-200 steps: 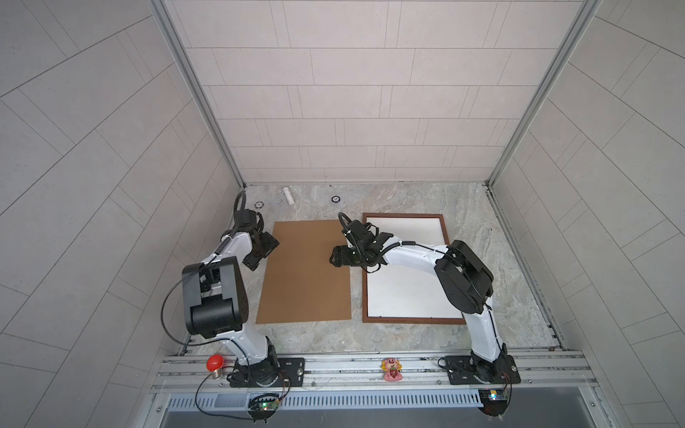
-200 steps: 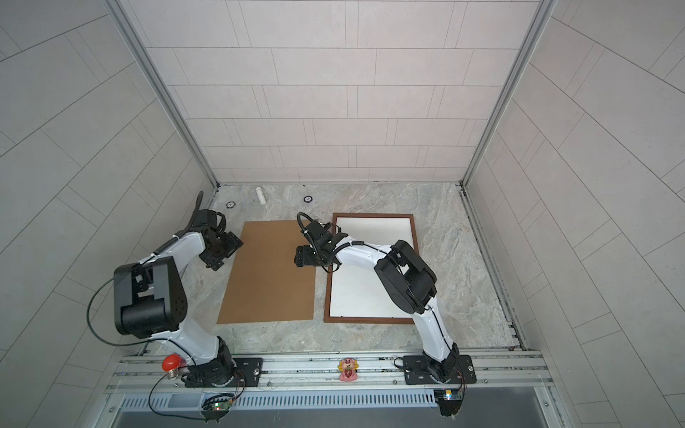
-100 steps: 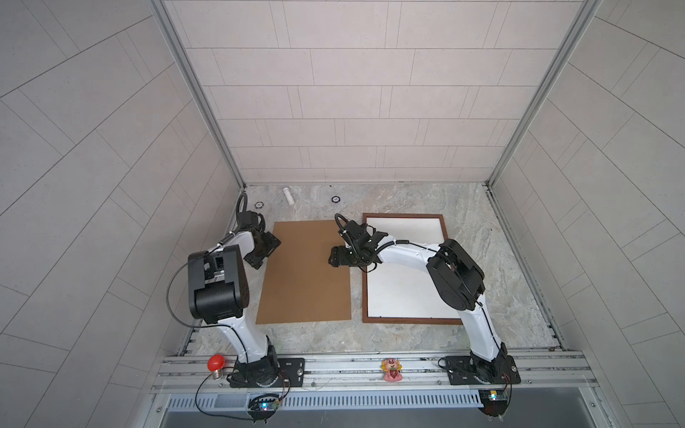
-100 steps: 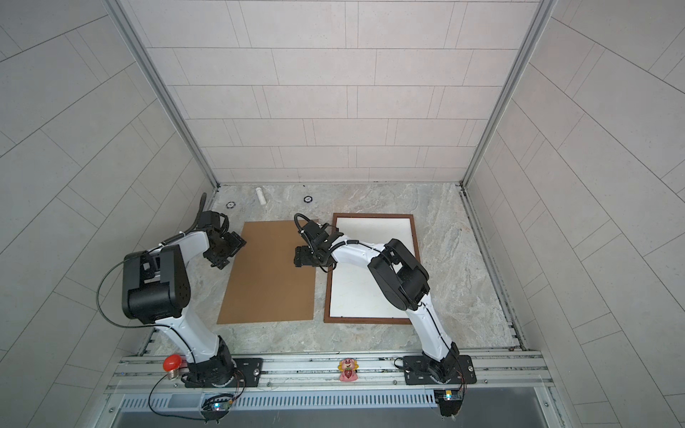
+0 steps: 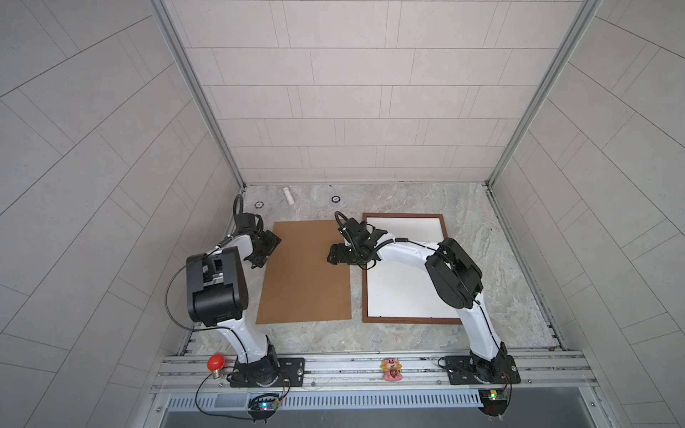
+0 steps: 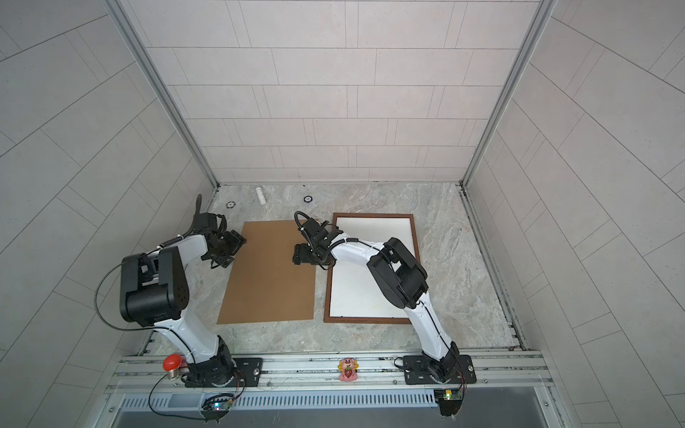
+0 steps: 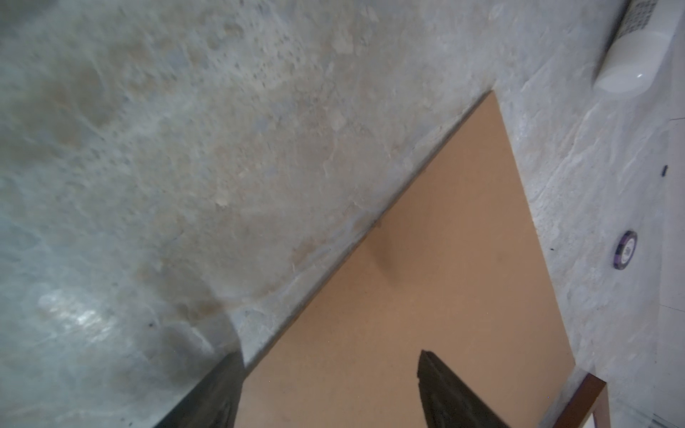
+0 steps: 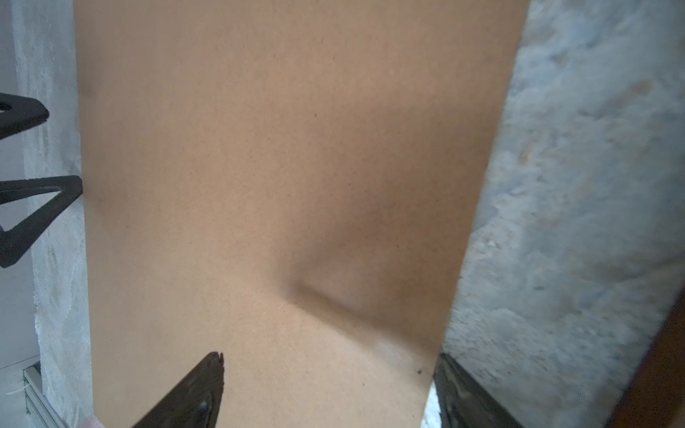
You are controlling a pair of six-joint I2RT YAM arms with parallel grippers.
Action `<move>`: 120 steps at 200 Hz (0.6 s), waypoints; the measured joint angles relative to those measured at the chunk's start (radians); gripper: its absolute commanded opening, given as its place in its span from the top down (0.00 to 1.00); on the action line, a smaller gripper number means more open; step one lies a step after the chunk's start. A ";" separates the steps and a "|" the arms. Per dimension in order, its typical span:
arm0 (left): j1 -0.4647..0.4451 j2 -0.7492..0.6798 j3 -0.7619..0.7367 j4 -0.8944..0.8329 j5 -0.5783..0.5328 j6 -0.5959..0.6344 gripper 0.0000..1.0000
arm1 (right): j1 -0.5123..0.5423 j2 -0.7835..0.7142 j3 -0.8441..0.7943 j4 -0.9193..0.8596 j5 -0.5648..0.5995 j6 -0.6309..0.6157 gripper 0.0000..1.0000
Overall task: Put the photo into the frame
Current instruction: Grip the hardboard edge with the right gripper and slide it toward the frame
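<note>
Pale tiled walls close in a marbled grey desk (image 5: 482,229), where the frame (image 5: 407,320) lies flat on the right. A plain white sheet fills it edge to edge; I take this for the photo (image 5: 400,289), face down with its printed side hidden, so the placing itself looks done. Just beside the frame, with a narrow strip of desk between, lies the brown backing board (image 5: 304,281), flat and square to it. The left gripper (image 5: 268,252) sits at the board's outer long edge with jaws spread wide, one finger over the desk and one over the cardboard in its wrist view. The right gripper (image 5: 331,254) has reached across to the board's inner long edge, jaws equally wide and holding nothing. Whether either touches the board I cannot tell. The step in hand seems to be taking up the board from both sides. That next calls for getting a finger under each thin edge, then lifting together and level.
</note>
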 measured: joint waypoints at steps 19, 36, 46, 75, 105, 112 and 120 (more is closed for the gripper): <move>0.006 -0.021 -0.028 0.016 0.007 -0.004 0.20 | -0.005 0.000 0.000 0.005 -0.014 0.011 0.15; 0.014 -0.040 -0.050 0.014 0.011 -0.005 0.20 | -0.010 0.000 0.002 0.005 -0.032 0.019 0.15; 0.021 -0.048 -0.059 0.014 0.017 -0.005 0.21 | -0.013 0.000 0.005 0.001 -0.044 0.026 0.15; 0.039 -0.061 -0.077 0.019 0.030 -0.004 0.21 | -0.017 0.000 0.026 -0.024 -0.082 0.038 0.15; 0.056 -0.072 -0.094 0.031 0.031 -0.004 0.21 | -0.018 0.000 0.035 -0.031 -0.124 0.060 0.16; 0.059 -0.072 -0.095 0.034 0.032 -0.003 0.21 | -0.019 0.000 0.035 -0.031 -0.135 0.065 0.16; 0.063 -0.072 -0.095 0.036 0.033 -0.003 0.21 | -0.019 0.000 0.035 -0.031 -0.147 0.072 0.16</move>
